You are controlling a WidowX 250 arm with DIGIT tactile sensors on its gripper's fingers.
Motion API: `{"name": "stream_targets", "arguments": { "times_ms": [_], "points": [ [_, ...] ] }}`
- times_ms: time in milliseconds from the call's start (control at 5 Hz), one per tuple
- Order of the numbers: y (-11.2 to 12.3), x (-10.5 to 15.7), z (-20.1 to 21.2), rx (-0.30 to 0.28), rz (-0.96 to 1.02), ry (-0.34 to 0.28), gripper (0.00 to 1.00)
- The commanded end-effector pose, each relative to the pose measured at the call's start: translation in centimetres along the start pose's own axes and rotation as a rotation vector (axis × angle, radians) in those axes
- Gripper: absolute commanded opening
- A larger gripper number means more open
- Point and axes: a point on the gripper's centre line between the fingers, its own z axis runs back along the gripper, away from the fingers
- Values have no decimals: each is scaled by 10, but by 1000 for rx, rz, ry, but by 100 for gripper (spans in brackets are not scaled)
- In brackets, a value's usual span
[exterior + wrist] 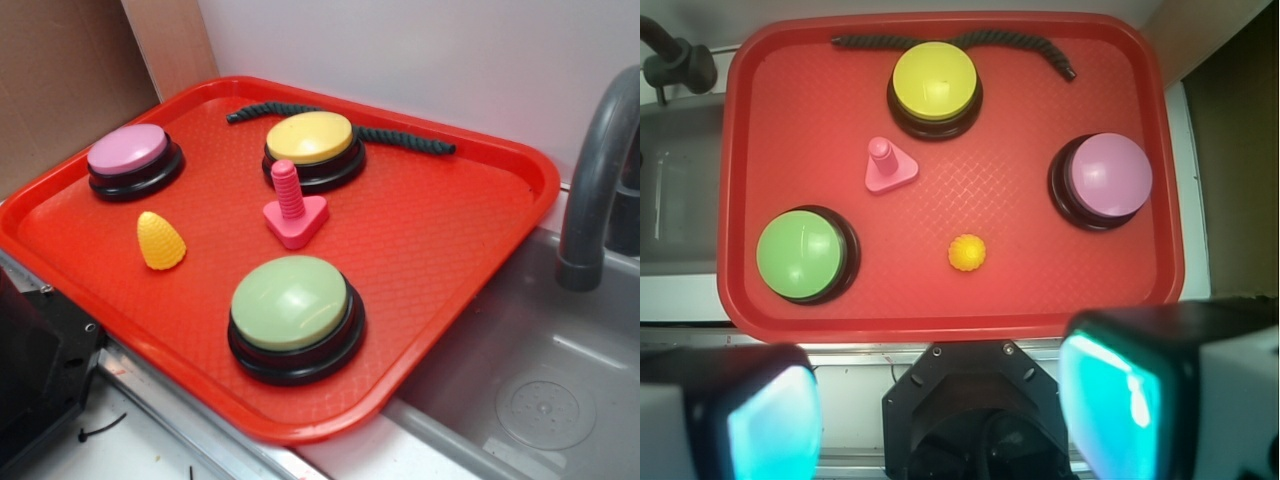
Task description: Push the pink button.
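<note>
The pink button (128,150) (1109,176), a mauve dome on a black base, sits at the far left corner of the red tray (450,250) in the exterior view and at the right side of the tray (1040,290) in the wrist view. My gripper (940,405) hangs high above the tray's near edge, over the robot's black base. Its two fingers (1110,400) with teal pads stand wide apart with nothing between them. The exterior view does not show the gripper.
On the tray also stand a yellow-topped button (311,140) (934,82), a green-topped button (290,305) (800,254), a pink bolt toy (292,208) (886,167), a yellow corn toy (160,241) (967,252) and a dark rope (410,140) (1020,42). A grey sink (540,390) with faucet (595,190) lies beside it.
</note>
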Motion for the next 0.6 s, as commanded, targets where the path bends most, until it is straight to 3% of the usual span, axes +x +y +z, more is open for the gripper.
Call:
{"name": "stream_targets", "arguments": {
  "times_ms": [0,200,400],
  "points": [
    [0,0,0,0,0,0,100],
    [51,38,-32,79,193,72,100],
    [82,67,-68,-1,269,50,100]
  ]
}}
